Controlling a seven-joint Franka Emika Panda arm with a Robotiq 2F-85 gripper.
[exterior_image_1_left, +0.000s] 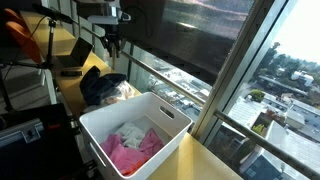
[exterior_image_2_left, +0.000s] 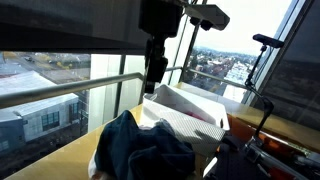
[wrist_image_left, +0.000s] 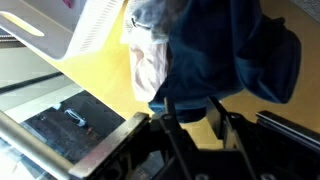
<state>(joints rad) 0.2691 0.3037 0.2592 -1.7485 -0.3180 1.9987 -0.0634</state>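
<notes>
Lying crumpled on the yellow tabletop (wrist_image_left: 100, 88): dark blue garment (exterior_image_1_left: 100, 88) (exterior_image_2_left: 146, 150) (wrist_image_left: 225, 50), just beside the white bin (exterior_image_1_left: 162, 150) (exterior_image_2_left: 192, 116), with a pale cloth (wrist_image_left: 150, 62) against its bin side. Gripper (exterior_image_1_left: 113, 48) (exterior_image_2_left: 153, 86) (wrist_image_left: 195, 120) hangs above the heap, clear of it. Fingers partly spread, nothing between them; tabletop shows through the gap in the wrist view. Bin holds a pink cloth (exterior_image_1_left: 125, 156) and a white cloth (exterior_image_1_left: 130, 133).

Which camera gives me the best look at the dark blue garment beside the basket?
An exterior view: the dark blue garment lies in the foreground, nearly whole. The wrist view shows the garment close but cropped. In an exterior view it looks small, beyond the white basket.
</notes>
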